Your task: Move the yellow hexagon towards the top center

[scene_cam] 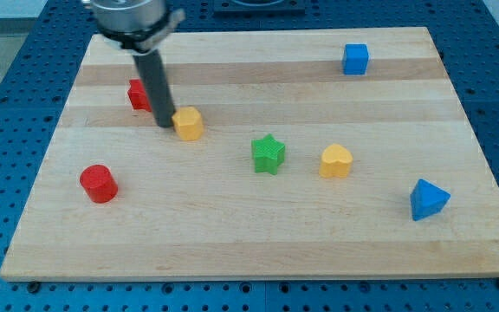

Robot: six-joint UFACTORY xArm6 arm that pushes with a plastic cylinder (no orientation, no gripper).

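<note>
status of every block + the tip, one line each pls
My tip: down on the board, at the left side of the yellow hexagon.
Yellow hexagon: flat, left of centre, tip beside it.
Red block: partly hidden behind the rod, shape unclear.
Red cylinder: upright, alone at lower left.
Green star: flat, mid-board.
Yellow heart: flat, right of star.
Blue cube: flat, upper right.
Blue triangle: flat, lower right.

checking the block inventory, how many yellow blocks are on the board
2. The yellow hexagon sits left of centre, just to the right of my tip. The yellow heart lies right of centre, beside the green star. None seems hidden, though the rod covers part of the board.
</note>
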